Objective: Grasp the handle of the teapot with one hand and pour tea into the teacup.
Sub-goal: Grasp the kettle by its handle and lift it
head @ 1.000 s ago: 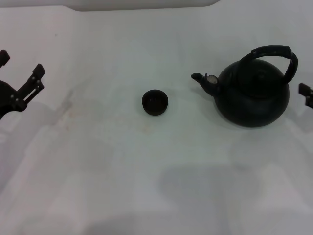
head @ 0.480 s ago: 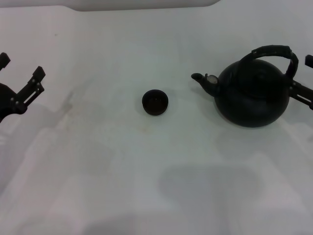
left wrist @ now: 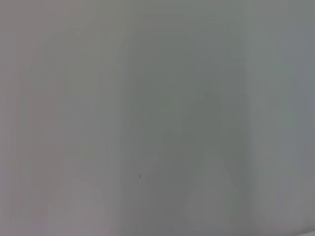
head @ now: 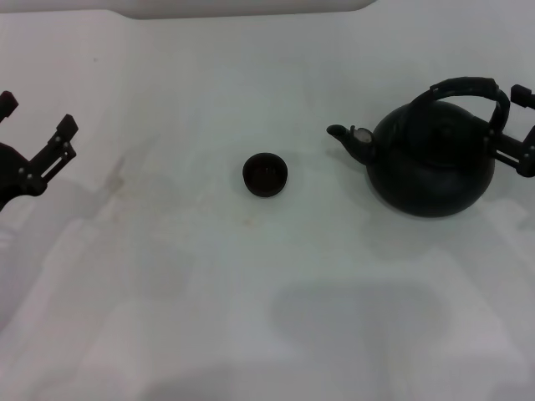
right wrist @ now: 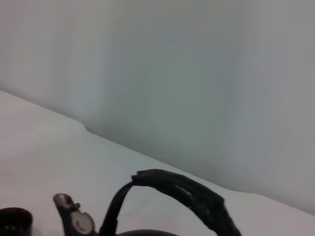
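Observation:
The round matte black teapot (head: pixel 430 163) stands on the white table (head: pixel 167 276) at the right, its spout (head: pixel 341 134) pointing left toward the teacup. Its ribbed arched handle (head: pixel 468 88) rises over the lid; the right wrist view shows the same handle (right wrist: pixel 184 194) and spout (right wrist: pixel 71 219) from close behind. The small dark teacup (head: pixel 265 175) sits near the table's middle, and its rim shows at the edge of the right wrist view (right wrist: pixel 15 221). My right gripper (head: pixel 518 127) is open just right of the handle's right end, not touching it. My left gripper (head: pixel 35 115) hangs open at the far left.
The table's raised back edge (head: pixel 251 10) runs along the top of the head view. A pale wall (right wrist: pixel 172 73) stands behind the table. The left wrist view holds only a blank grey surface (left wrist: pixel 157 118).
My right gripper has come in from the right edge to near the handle's right end. The teapot, teacup and left arm have not moved.

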`<state>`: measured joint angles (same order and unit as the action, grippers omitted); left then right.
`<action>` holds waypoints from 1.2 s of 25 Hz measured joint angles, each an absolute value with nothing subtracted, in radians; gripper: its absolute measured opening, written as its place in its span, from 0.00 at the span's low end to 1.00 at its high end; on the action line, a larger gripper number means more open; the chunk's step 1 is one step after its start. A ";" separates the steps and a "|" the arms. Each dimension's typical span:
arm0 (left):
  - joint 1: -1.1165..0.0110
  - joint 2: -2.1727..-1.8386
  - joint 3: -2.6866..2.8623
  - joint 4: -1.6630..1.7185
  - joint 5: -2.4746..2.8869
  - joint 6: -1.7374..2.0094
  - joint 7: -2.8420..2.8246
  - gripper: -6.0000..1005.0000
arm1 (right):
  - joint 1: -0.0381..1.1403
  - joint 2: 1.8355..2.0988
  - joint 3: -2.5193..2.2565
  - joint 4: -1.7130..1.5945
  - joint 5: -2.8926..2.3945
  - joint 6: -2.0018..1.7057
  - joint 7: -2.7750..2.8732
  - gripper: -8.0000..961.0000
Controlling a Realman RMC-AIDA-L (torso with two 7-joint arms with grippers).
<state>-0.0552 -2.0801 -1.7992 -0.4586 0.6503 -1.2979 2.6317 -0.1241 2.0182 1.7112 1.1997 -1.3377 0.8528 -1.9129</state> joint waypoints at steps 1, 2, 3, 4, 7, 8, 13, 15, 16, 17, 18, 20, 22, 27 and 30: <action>-0.055 -2.080 -1.799 -0.459 0.650 -1.298 2.632 0.86 | -0.124 2.019 1.710 1.200 -1.336 0.845 -1.914 0.62; -0.055 -2.080 -1.798 -0.459 0.650 -1.298 2.632 0.86 | -0.123 2.019 1.710 1.199 -1.334 0.834 -1.916 0.62; -0.055 -2.080 -1.798 -0.459 0.650 -1.297 2.632 0.86 | -0.123 2.020 1.709 1.200 -1.334 0.826 -1.917 0.62; -0.055 -2.080 -1.798 -0.459 0.650 -1.296 2.632 0.86 | -0.123 2.021 1.708 1.199 -1.333 0.818 -1.917 0.62; -0.056 -2.080 -1.798 -0.459 0.650 -1.294 2.632 0.86 | -0.122 2.020 1.707 1.199 -1.333 0.803 -1.918 0.62; -0.056 -2.080 -1.798 -0.459 0.650 -1.294 2.631 0.86 | -0.122 2.020 1.707 1.200 -1.333 0.800 -1.918 0.62; -0.059 -2.080 -1.800 -0.459 0.650 -1.294 2.629 0.86 | -0.118 2.018 1.706 1.199 -1.333 0.788 -1.918 0.62; -0.061 -2.080 -1.801 -0.459 0.650 -1.294 2.629 0.86 | -0.115 2.018 1.706 1.196 -1.333 0.787 -1.918 0.54; -0.062 -2.080 -1.801 -0.459 0.650 -1.293 2.628 0.86 | -0.112 2.018 1.706 1.193 -1.333 0.788 -1.918 0.50; -0.063 -2.080 -1.802 -0.459 0.650 -1.293 2.628 0.86 | -0.108 2.018 1.706 1.188 -1.333 0.788 -1.918 0.46; -0.063 -2.080 -1.803 -0.459 0.650 -1.293 2.628 0.86 | -0.103 2.017 1.706 1.184 -1.333 0.788 -1.918 0.43; -0.063 -2.080 -1.804 -0.459 0.650 -1.292 2.628 0.86 | -0.094 2.017 1.706 1.174 -1.333 0.788 -1.919 0.30; -0.063 -2.080 -1.804 -0.459 0.650 -1.290 2.628 0.86 | -0.084 2.017 1.706 1.160 -1.333 0.787 -1.920 0.24; -0.064 -2.079 -1.805 -0.459 0.650 -1.289 2.627 0.86 | -0.059 2.019 1.708 1.117 -1.297 0.787 -1.961 0.22; -0.063 -2.078 -1.805 -0.459 0.653 -1.288 2.629 0.86 | -0.057 2.019 1.698 1.107 -1.250 0.789 -2.022 0.21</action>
<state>-0.0627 -2.0784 -1.8052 -0.4587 0.6525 -1.2884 2.6287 -0.0572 2.0193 1.6983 1.1070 -1.2505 0.7892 -2.0224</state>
